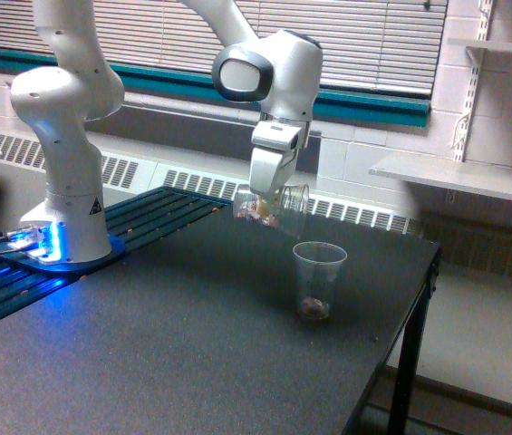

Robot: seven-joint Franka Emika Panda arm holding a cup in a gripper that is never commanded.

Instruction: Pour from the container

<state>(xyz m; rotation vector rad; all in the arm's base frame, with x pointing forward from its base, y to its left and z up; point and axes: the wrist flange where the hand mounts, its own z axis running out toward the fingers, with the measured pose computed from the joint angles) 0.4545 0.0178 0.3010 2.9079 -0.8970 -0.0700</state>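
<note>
The container [274, 207], a clear handled jar with reddish-brown and tan bits inside, hangs tipped toward the exterior view's right, its mouth pointing down at an angle. My gripper [263, 196] is shut on it, coming down from above. Just below and to the right of the jar's mouth stands a clear tapered plastic cup [318, 279] on the dark table [192, 353]. A small brown heap lies at the cup's bottom. No bits show in the air between jar and cup.
The arm's white base [65, 227] sits at the exterior view's left on a blue-lit plate. The table's right edge [419, 299] drops off close beside the cup. A white shelf [459, 177] juts from the wall at right.
</note>
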